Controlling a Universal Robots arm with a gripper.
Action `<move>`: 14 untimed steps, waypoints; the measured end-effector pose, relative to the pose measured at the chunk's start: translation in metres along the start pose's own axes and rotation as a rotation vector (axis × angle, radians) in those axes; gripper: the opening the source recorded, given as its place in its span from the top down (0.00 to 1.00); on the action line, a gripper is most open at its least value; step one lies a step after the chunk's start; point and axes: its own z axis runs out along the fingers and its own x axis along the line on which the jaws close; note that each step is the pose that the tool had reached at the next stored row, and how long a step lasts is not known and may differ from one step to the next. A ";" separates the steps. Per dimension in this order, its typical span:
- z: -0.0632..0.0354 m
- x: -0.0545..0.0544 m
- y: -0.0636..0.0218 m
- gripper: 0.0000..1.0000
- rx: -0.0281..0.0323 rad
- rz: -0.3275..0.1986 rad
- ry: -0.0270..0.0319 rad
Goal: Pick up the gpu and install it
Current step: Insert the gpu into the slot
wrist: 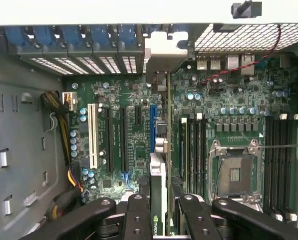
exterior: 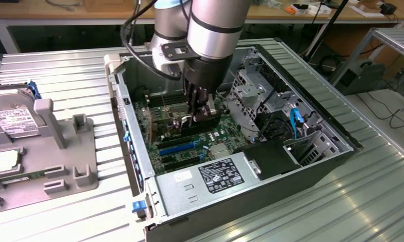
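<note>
The gpu [wrist: 157, 172] stands on edge over the motherboard [wrist: 124, 95], beside a blue expansion slot [wrist: 152, 125]. Its silver bracket [wrist: 161, 50] reaches the case's rear slot openings. My gripper [wrist: 161, 200] is shut on the card's upper edge, one black finger on each side. In the exterior view, the gripper [exterior: 196, 113] reaches down into the open computer case [exterior: 336, 136]. It holds the gpu [exterior: 188, 126], whose black shroud faces the exterior camera. I cannot tell whether the card's lower edge is seated in the slot.
A power supply [exterior: 212, 176] with a label fills the case's near end, and a metal drive cage [exterior: 252, 88] and cables stand on the exterior view's right. The CPU socket [wrist: 236, 172] lies beside the card. A hard drive [exterior: 13, 121] rests on a grey fixture [exterior: 64, 151] outside the case.
</note>
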 end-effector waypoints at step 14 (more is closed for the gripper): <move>0.0119 0.003 0.0064 0.73 0.0000 0.000 -0.0001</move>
